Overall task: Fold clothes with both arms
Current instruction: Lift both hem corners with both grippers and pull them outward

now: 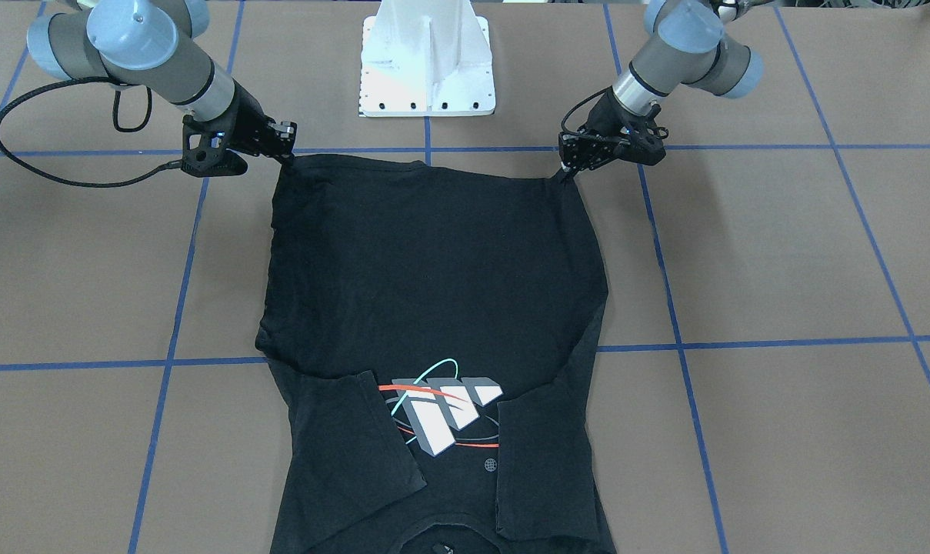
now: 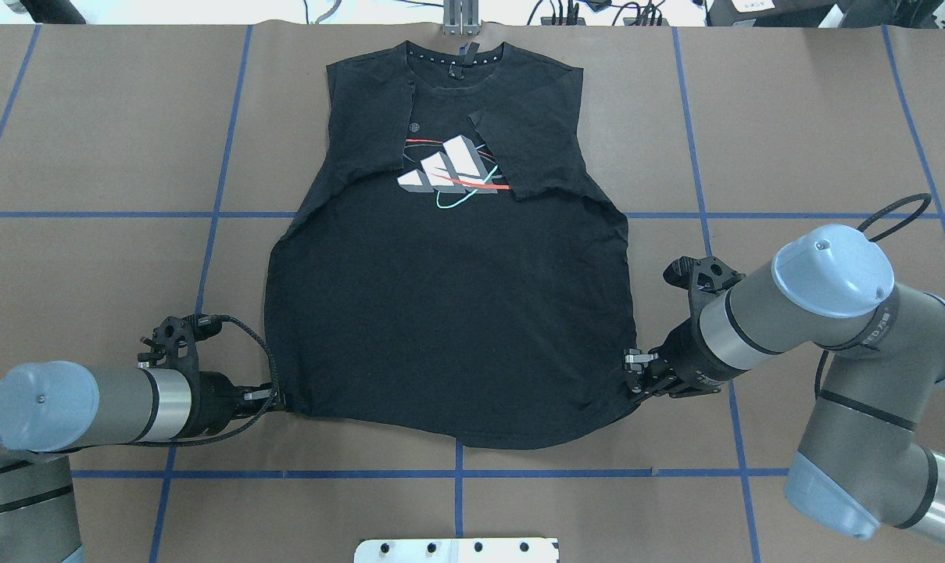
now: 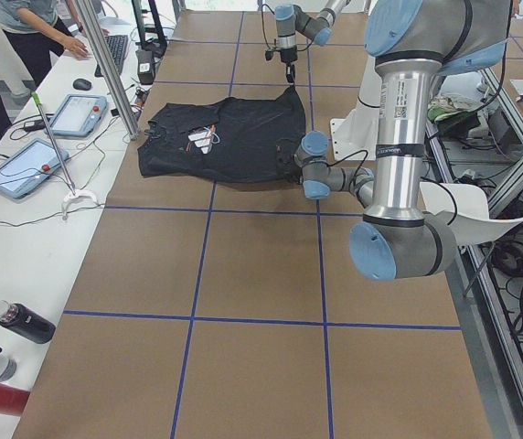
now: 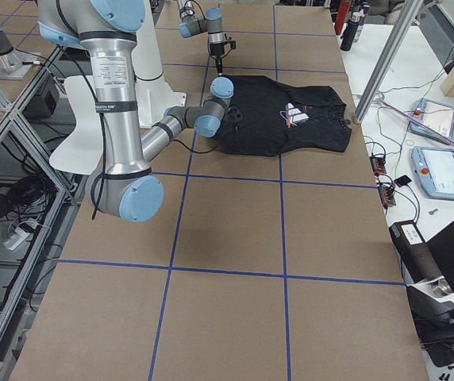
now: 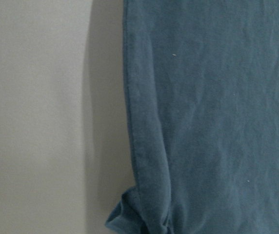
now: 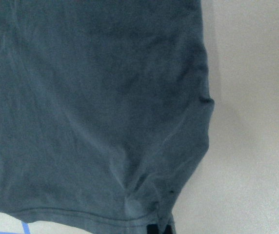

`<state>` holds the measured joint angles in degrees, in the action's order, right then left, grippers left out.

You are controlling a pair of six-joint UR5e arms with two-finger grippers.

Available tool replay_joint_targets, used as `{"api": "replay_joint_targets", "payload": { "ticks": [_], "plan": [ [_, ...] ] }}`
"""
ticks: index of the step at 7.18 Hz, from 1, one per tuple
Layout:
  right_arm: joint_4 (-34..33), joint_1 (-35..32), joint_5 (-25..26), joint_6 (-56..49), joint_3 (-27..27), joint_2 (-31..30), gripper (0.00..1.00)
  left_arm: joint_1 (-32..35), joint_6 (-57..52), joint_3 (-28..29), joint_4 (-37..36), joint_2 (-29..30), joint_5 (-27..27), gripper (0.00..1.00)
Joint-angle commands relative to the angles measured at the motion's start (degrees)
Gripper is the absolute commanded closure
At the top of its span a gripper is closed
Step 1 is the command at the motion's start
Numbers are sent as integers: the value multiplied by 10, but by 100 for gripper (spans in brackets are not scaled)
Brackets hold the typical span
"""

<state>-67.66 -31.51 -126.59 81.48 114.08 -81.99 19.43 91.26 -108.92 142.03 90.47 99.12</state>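
Two hem corners of the shirt (image 2: 449,328) are pinched in my jaws: left gripper (image 2: 278,400) at 7 o'clock, right gripper (image 2: 632,381) at 5 o'clock, seen from overhead. Shirt lies flat mid-table (image 2: 89,117), logo (image 2: 449,168) up, sleeves (image 2: 366,133) folded inward, collar (image 2: 456,59) at 12 o'clock.

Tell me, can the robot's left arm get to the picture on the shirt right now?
Probably yes. Nothing stands between the left gripper and the picture; only flat shirt lies there. But that gripper seems to pinch the shirt's bottom corner, so it would drag cloth along unless it lets go.
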Motion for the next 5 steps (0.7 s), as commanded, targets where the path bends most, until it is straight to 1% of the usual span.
{"api": "replay_joint_targets", "payload": {
  "ticks": [1,2,3,4,5],
  "plan": [
    [2,-10,-36,0,6,-2,100,-1,-2,-68,0,-53,8,100],
    [2,-14,-61,1,21,-7,100,2,-2,-95,-1,-65,39,100],
    [2,-23,-100,1,42,-18,100,3,-1,-113,-2,-67,67,100],
    [3,-31,-141,0,62,-32,100,2,1,-128,-2,-70,69,100],
    [4,-37,-192,0,80,-42,100,-1,1,-135,-4,-71,70,100]
  ]
}}
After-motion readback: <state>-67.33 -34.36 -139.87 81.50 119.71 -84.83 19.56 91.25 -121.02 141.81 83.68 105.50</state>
